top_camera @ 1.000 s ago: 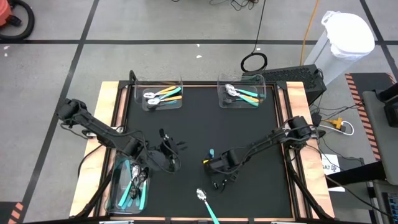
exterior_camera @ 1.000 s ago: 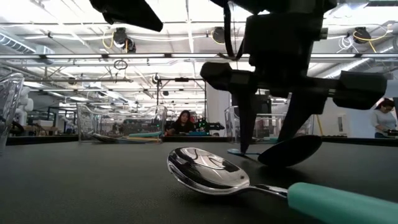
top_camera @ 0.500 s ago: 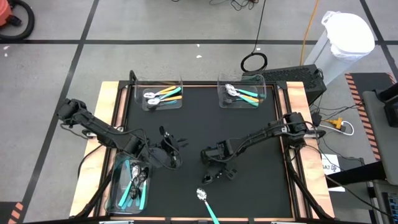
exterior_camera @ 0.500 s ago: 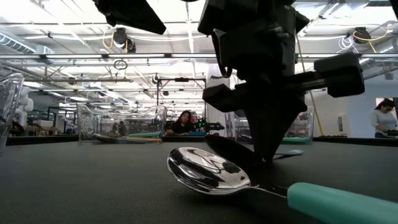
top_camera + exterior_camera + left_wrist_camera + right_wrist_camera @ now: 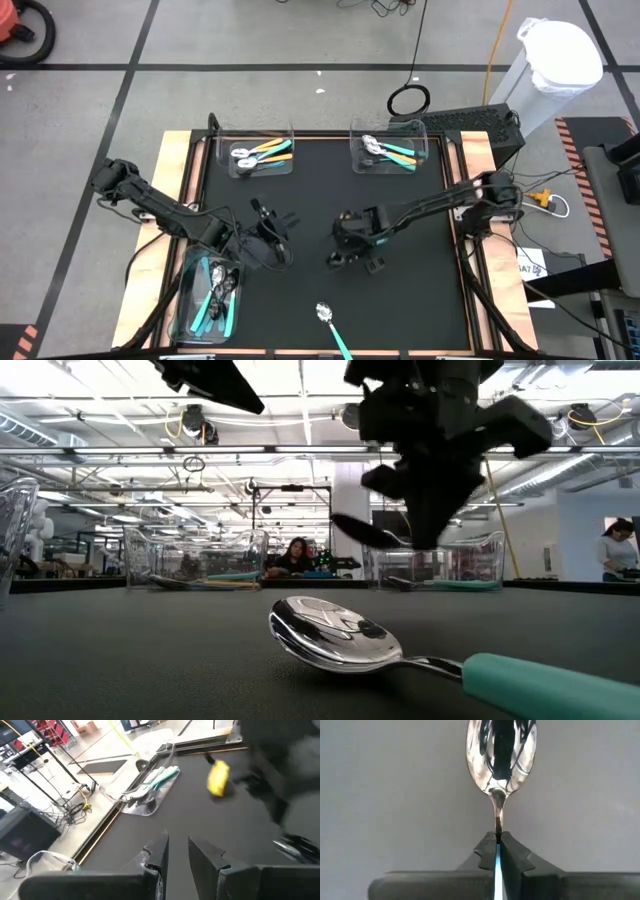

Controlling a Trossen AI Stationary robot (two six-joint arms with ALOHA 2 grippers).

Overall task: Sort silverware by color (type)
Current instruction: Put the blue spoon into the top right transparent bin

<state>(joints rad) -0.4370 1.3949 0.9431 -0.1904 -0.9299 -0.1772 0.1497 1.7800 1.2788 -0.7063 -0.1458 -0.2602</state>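
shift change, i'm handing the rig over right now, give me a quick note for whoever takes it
Right gripper: shut on a light blue-handled spoon, lifted above mid-table.
Left gripper: open, holding nothing, over the table's left side.
Done: far-left bin holds orange-, teal- and blue-handled spoons; far-right bin holds teal- and orange-handled ones, and the near-left bin holds teal-handled ones.
Left: bin the held spoon, then the teal spoon lying loose at the near edge.
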